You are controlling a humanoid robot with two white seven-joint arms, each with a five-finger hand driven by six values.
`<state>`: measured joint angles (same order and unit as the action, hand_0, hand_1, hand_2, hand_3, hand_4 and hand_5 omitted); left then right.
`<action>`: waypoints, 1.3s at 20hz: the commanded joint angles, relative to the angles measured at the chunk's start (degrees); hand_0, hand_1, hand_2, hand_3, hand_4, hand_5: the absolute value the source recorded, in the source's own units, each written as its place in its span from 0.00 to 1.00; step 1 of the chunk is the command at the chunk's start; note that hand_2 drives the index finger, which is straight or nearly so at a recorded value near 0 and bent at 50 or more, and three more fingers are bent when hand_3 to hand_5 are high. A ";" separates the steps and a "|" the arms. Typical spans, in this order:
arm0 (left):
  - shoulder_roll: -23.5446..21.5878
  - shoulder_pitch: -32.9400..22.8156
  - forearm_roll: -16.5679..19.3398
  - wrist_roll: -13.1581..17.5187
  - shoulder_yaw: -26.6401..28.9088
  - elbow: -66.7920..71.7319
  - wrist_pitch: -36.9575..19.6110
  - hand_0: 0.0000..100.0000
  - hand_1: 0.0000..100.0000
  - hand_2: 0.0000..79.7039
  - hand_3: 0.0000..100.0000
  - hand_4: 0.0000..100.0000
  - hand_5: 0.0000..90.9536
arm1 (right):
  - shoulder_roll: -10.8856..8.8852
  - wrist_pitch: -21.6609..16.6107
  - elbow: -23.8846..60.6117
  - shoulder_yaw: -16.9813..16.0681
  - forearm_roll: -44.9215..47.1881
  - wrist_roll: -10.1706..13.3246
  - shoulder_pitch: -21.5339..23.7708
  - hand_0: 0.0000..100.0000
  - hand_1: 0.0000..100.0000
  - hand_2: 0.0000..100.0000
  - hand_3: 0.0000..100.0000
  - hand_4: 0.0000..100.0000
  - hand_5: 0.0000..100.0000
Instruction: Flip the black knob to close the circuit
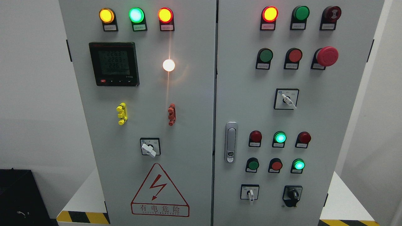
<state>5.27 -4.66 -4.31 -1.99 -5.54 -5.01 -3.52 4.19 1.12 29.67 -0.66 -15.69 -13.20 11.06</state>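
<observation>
Black rotary knob low on the grey steel cabinet's right door wants a pinch-and-twist; neither hand shows, so finger state cannot be told.

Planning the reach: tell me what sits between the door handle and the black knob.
In the head view, between the door handle and black knob lie a green pushbutton, a red pushbutton and a white-handled selector switch.

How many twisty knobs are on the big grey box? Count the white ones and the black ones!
White knobs: 3
Black knob: 1
Total: 4
</observation>
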 commanded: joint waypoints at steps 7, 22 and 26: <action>0.00 0.00 0.00 -0.04 0.00 0.00 0.00 0.12 0.56 0.00 0.00 0.00 0.00 | 1.09 1.25 34.20 -5.14 -26.83 4.06 -0.43 0.00 0.00 0.45 0.67 0.54 0.39; 0.00 0.00 0.00 -0.04 0.00 0.00 0.00 0.12 0.56 0.00 0.00 0.00 0.00 | 2.40 4.23 69.81 -5.58 -56.20 -0.77 -0.42 0.00 0.00 0.92 1.00 0.92 0.90; 0.00 0.00 0.00 -0.04 0.00 0.00 0.00 0.12 0.56 0.00 0.00 0.00 0.00 | 2.40 6.78 73.60 -4.26 -56.55 -3.76 -1.56 0.00 0.00 0.92 1.00 0.92 0.91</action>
<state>5.27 -4.66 -4.31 -1.98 -5.53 -5.01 -3.52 6.15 6.38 83.73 -5.79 -68.25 -15.15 10.48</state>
